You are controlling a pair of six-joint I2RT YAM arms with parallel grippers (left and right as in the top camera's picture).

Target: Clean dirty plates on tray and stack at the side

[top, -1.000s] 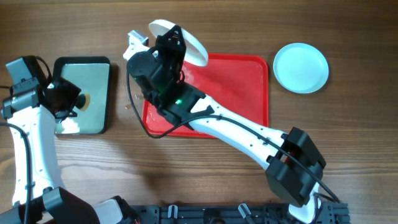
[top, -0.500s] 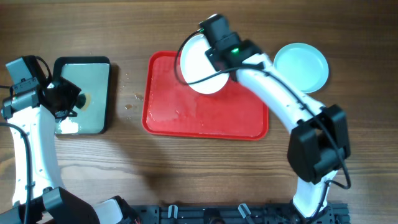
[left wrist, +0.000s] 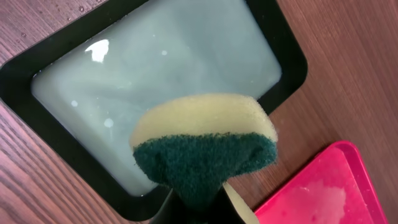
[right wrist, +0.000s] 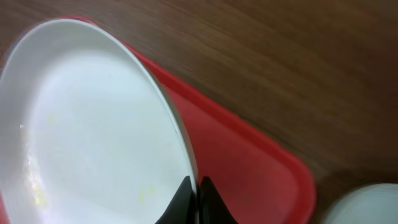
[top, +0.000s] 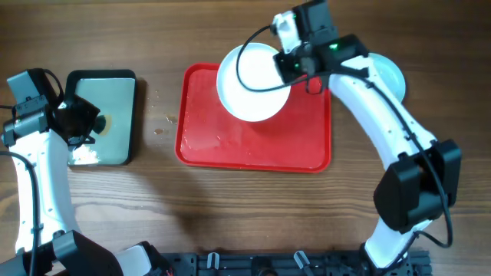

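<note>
White plate [top: 249, 80] pinched over the red tray [top: 253, 149]

The right gripper [top: 291, 67] is clamped on the thin rim of the round, smooth plate, near the top edge of the shiny tray. A pale blue plate [top: 394, 78] peeks out at the upper right. At the left, the left gripper [left wrist: 202, 208] squeezes a soft yellow sponge [left wrist: 205, 143] with a rough green side, above a dark tray [left wrist: 292, 56] of cloudy water.

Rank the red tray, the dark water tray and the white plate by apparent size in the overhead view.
red tray
dark water tray
white plate, which is held above the tray, so nearness may enlarge it
</note>
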